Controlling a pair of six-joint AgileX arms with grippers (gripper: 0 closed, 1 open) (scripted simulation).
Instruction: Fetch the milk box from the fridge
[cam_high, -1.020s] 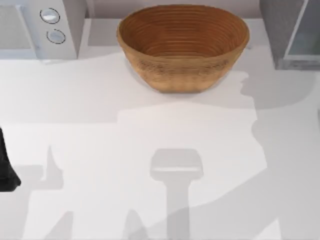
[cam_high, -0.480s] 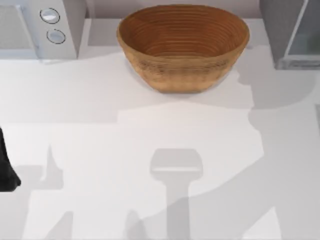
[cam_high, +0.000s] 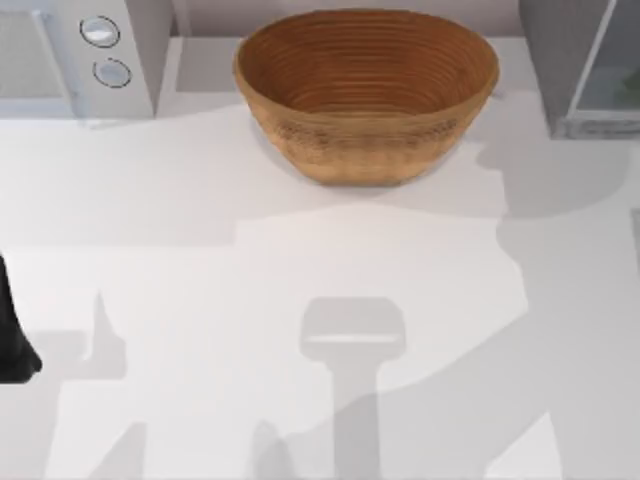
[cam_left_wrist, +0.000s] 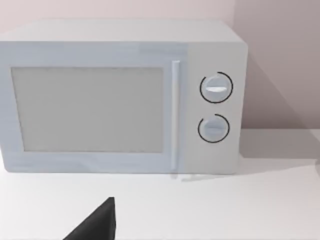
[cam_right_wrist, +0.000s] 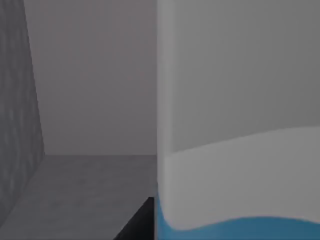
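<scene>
The milk box (cam_right_wrist: 240, 150) stands very close in the right wrist view, its side white above a sky-blue wave. It is inside the fridge, whose dark grey speckled inner wall (cam_right_wrist: 17, 125) and grey floor (cam_right_wrist: 85, 190) surround it. A dark part of my right gripper (cam_right_wrist: 141, 224) sits right beside the carton's near edge. In the top view the fridge (cam_high: 585, 65) stands at the back right, with its pale glassy door panel (cam_high: 612, 60). My left arm (cam_high: 12, 340) is parked at the table's left edge.
A large wicker bowl (cam_high: 366, 90) sits at the back middle. A white appliance with two round knobs (cam_high: 75, 55) stands at the back left and faces the left wrist camera (cam_left_wrist: 120, 95). Arm shadows lie across the white table (cam_high: 200, 250).
The right arm's shadow on the right side of the table has shifted a little. The bowl, both appliances and the left arm have not moved.
</scene>
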